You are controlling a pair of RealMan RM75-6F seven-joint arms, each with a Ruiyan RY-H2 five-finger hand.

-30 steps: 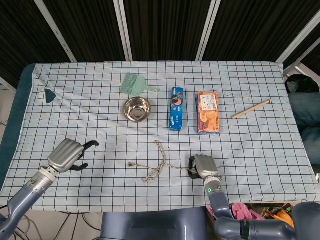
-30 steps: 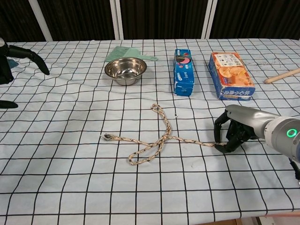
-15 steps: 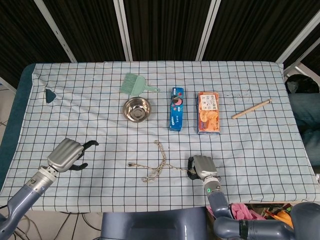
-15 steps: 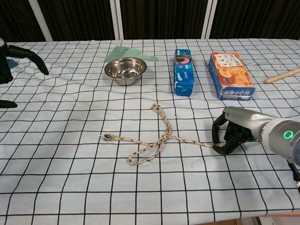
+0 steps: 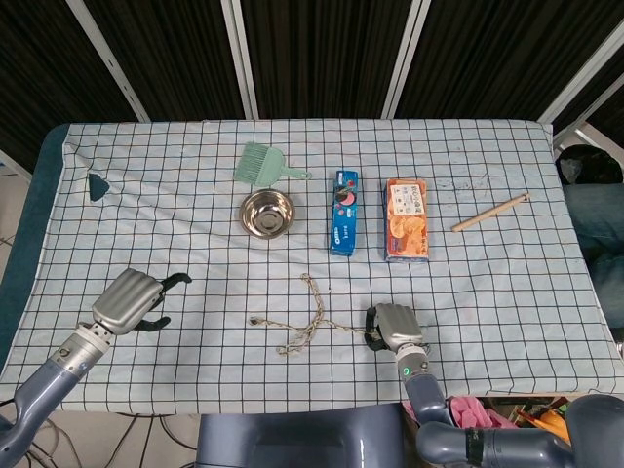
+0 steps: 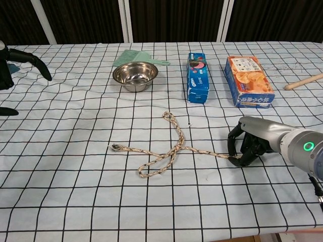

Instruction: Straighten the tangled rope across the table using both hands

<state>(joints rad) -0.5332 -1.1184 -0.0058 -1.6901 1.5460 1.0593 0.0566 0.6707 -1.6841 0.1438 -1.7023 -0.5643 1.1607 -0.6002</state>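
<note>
A beige braided rope (image 5: 307, 323) (image 6: 164, 148) lies tangled and crossed over itself in the middle of the checked table. Its right end runs into the curled fingers of my right hand (image 5: 394, 327) (image 6: 251, 142), which pinches that end just above the cloth. The rope's left end (image 6: 116, 147) lies free on the cloth. My left hand (image 5: 131, 301) hovers far to the left of the rope with its fingers apart and nothing in it; the chest view shows only its dark fingertips (image 6: 30, 60) at the left edge.
Behind the rope stand a steel bowl (image 5: 267, 212), a green dustpan brush (image 5: 261, 164), a blue cookie box (image 5: 343, 212) and an orange cracker box (image 5: 407, 218). A wooden stick (image 5: 489, 212) lies at the right rear. A dark scrap (image 5: 97, 185) sits at the far left.
My right hand has shifted slightly left with the rope's end in its fingers. The left hand has barely moved.
</note>
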